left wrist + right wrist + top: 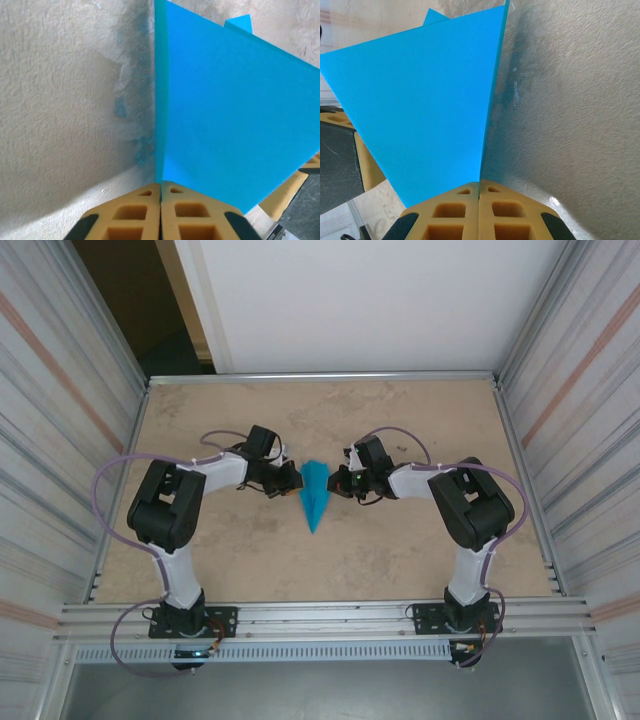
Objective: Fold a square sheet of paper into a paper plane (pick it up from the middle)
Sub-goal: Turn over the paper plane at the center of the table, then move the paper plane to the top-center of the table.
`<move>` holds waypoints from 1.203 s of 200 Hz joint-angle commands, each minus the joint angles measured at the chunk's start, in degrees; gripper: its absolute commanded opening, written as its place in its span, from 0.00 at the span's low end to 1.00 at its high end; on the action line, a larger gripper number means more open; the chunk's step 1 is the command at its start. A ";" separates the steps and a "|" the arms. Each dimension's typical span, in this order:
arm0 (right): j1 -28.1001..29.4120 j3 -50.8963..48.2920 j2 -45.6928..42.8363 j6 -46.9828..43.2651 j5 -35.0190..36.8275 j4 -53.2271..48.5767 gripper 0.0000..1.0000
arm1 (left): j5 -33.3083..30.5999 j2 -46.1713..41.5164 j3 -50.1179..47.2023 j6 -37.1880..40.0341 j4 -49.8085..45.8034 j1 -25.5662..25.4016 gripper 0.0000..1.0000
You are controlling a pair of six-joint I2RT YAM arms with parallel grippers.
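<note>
The square sheet of paper is folded into a teal-blue pointed paper plane (pixel 313 496) that stands on edge in the middle of the table, its tip toward the arms. My left gripper (pixel 296 478) is shut on its left side and my right gripper (pixel 336 483) is shut on its right side. In the left wrist view the closed yellow jaws of the left gripper (pixel 161 185) pinch the paper's thin edge, and the blue wing (pixel 225 110) spreads to the right. In the right wrist view the right gripper (pixel 480 184) pinches the same way, with the wing (pixel 430 100) to the left.
The beige tabletop (pixel 400 550) is fenced by a metal rail (pixel 320 376) at the back and corrugated side walls. The other gripper's yellow finger (pixel 292 192) shows past the paper in the left wrist view, and likewise a finger (pixel 367 165) in the right wrist view.
</note>
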 commanded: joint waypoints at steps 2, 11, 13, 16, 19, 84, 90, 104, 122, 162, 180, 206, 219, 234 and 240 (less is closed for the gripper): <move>-0.81 -1.19 -0.83 0.34 0.71 0.64 0.00 | -0.75 -0.95 1.03 1.79 -3.04 0.05 0.03; -1.07 -1.56 -1.62 0.27 1.10 0.63 0.00 | -1.12 -1.86 0.28 1.58 -2.70 0.38 0.02; -1.09 -1.66 -1.76 0.30 1.21 0.57 0.00 | -1.21 -2.15 -0.01 1.56 -2.49 0.47 0.02; -1.18 -1.78 -1.99 0.26 1.36 0.50 0.00 | -1.24 -2.48 -0.26 1.50 -2.24 0.60 0.02; -1.33 -1.89 -2.19 0.16 1.52 0.44 0.00 | -1.36 -2.82 -0.67 1.35 -1.93 0.73 0.01; -2.24 -2.78 -2.16 0.16 2.14 0.28 0.00 | -1.41 -5.89 -6.78 -1.19 4.80 2.20 0.01; -2.20 -2.76 -1.91 0.22 2.17 0.26 0.00 | -1.46 -5.90 -7.47 -1.62 5.77 2.20 0.01; -2.17 -2.64 -1.32 0.30 2.23 0.21 0.02 | -1.12 -5.85 -9.03 -2.46 8.10 2.20 0.02; -1.82 -2.09 -0.67 0.33 1.96 -0.52 0.08 | -0.27 -5.01 -9.86 -2.79 9.83 2.20 0.02; -0.75 -0.40 -4.22 -1.03 4.18 -5.39 0.39 | 0.89 -4.58 -11.20 -3.63 12.18 2.17 0.02; 0.46 0.73 -7.49 -3.54 8.58 -10.22 0.45 | 0.97 -4.93 -11.39 -3.55 12.12 2.20 0.02; 5.02 4.53 -8.85 -7.60 16.32 -19.32 0.47 | 0.92 -5.32 -11.35 -3.53 11.76 2.20 0.02; 7.57 5.80 -8.37 -7.94 18.65 -21.42 0.49 | 0.82 -5.43 -11.56 -3.55 11.76 2.20 0.02; 10.59 7.14 -7.18 -7.48 20.80 -23.25 0.52 | 0.93 -5.55 -11.66 -3.72 11.69 2.20 0.02; 11.68 7.68 -6.69 -7.42 21.67 -23.75 0.54 | 0.98 -5.67 -11.66 -3.69 11.68 2.22 0.02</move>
